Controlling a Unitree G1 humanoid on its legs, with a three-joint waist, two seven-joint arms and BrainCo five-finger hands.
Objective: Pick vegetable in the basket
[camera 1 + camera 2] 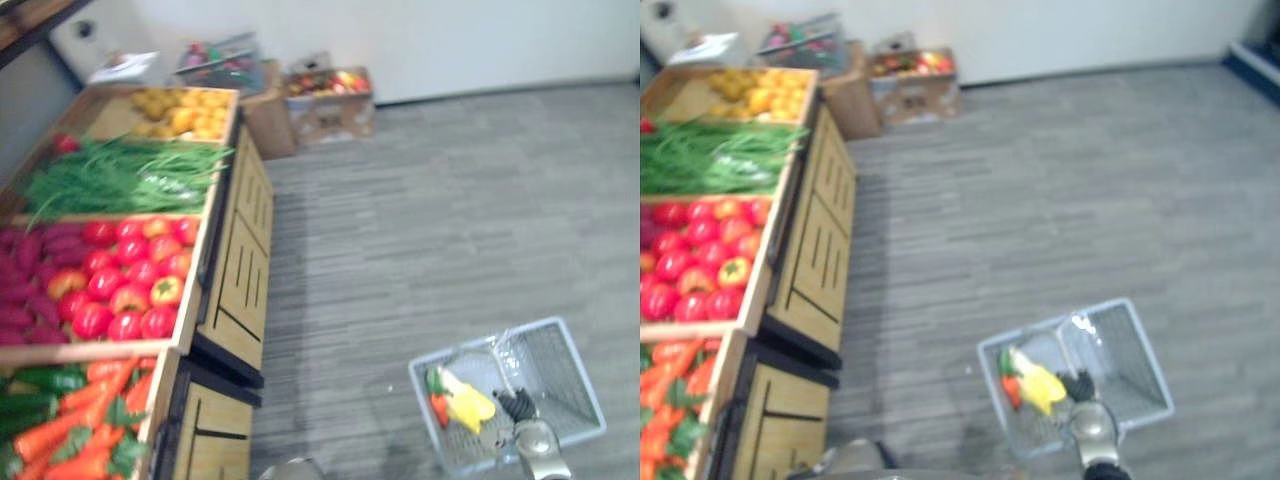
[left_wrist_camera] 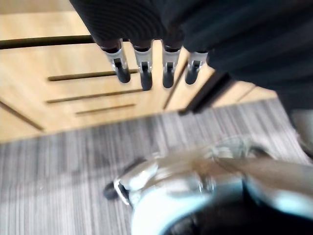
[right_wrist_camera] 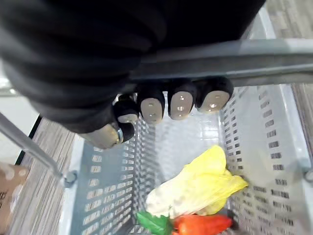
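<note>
The right hand (image 3: 151, 105) has its dark-tipped fingers curled round the smooth grey bar handle (image 3: 274, 54) of a pale blue-grey plastic basket (image 1: 575, 390). The basket hangs from that grip above the floor (image 1: 430, 220), a grey carpet with fine stripes. Its walls are perforated with rows of small slots and its rim is solid and rounded.

2 vegetables lie together on the basket's bottom, touching each other:
- A yellow leafy vegetable (image 3: 200, 183), soft-looking, with crinkled, overlapping leaves.
- A smooth, tapered orange-red carrot (image 3: 203, 224) with a flat green leafy top (image 3: 154, 221).

The left hand (image 2: 142, 68) holds nothing. Its silver fingers hang straight, side by side, before a light wooden cabinet panel (image 2: 63, 98) cut with thin dark slots.

To the robot's left stands a wooden stand (image 1: 240, 260) with slanted open bins and slotted panels below (the same pale, smooth-grained wood throughout). The bins hold:
- Rounded yellow produce (image 1: 185, 110).
- A sheaf of long thin green stems (image 1: 120, 170).
- Glossy red and orange round vegetables (image 1: 130, 275), beside oblong purple ones (image 1: 30, 290).
- Tapered orange carrots (image 1: 80, 430) with green tops, next to dark green cucumbers (image 1: 40, 380).

A cardboard box and a grey plastic crate with mixed produce sit by the white wall, well apart from the basket.
</note>
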